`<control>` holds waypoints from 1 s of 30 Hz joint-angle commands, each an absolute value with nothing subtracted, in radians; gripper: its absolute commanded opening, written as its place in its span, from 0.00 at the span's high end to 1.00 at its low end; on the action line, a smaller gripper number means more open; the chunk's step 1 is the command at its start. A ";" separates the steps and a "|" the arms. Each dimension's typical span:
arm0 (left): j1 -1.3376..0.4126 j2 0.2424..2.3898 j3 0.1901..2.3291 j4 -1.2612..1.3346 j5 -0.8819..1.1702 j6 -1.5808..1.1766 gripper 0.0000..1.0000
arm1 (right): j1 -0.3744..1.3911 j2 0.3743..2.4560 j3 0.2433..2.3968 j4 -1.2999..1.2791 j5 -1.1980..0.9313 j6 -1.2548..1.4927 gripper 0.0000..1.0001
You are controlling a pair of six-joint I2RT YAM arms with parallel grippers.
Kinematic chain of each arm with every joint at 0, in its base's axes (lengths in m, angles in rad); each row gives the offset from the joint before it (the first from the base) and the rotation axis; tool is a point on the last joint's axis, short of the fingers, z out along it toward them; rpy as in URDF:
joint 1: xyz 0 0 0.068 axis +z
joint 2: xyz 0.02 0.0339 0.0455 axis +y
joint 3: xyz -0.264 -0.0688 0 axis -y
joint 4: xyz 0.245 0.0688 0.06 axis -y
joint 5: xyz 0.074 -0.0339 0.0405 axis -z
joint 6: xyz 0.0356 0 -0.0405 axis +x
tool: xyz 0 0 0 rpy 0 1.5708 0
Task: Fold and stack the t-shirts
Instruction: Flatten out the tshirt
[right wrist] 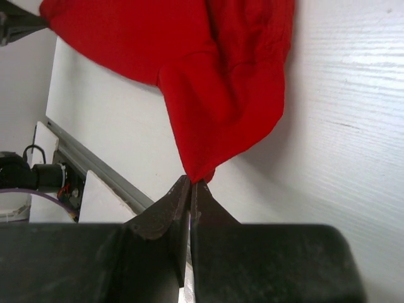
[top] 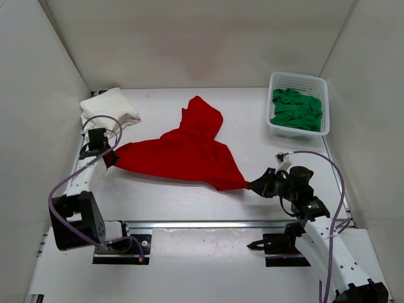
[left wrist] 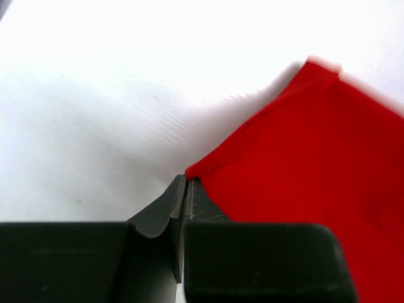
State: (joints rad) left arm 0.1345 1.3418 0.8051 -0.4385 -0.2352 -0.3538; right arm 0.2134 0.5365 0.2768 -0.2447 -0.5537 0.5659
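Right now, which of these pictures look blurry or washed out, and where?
Left wrist: the table is washed out near white, and the far corner of the red t-shirt is blurred. Right wrist: sharp, table grain and cloth folds crisp. Top external: even light, soft shadows, faint pink cast on the back wall.

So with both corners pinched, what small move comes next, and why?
Probably bring the left corner down toward the front edge and let go, while the right holds nearly still: the left pincer and right pincer are each shut on a near corner of the red shirt, whose far part lies bunched; laying that corner down should flatten it for folding.
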 commanded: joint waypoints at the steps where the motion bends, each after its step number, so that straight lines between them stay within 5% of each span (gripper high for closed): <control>1: 0.227 1.255 0.746 -0.407 -0.195 -0.558 0.99 | 0.216 0.532 0.347 -0.281 -0.506 0.523 1.00; 4: 0.357 1.229 0.665 -0.414 -0.094 -0.745 0.89 | 0.219 0.531 0.362 -0.316 -0.489 0.512 1.00; 8: 0.420 1.218 0.554 -0.322 -0.019 -0.828 0.49 | 0.215 0.526 0.374 -0.330 -0.479 0.505 0.99; 10: 0.440 1.218 0.520 -0.287 0.000 -0.851 0.43 | 0.216 0.526 0.368 -0.321 -0.489 0.508 1.00; 18: 0.420 1.074 0.443 -0.242 -0.067 -0.865 0.43 | 0.216 0.535 0.364 -0.308 -0.509 0.506 1.00; 22: 0.394 1.027 0.423 -0.330 -0.110 -0.854 0.65 | 0.207 0.537 0.362 -0.301 -0.517 0.502 0.99; 30: 0.391 1.023 0.379 -0.305 -0.149 -0.825 0.51 | 0.204 0.532 0.344 -0.282 -0.535 0.509 1.00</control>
State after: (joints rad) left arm 0.3779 1.0203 0.3992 -0.3275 -0.1387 -0.8295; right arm 0.2089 0.5369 0.3367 -0.3283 -0.5159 0.5190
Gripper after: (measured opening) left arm 0.480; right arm 0.009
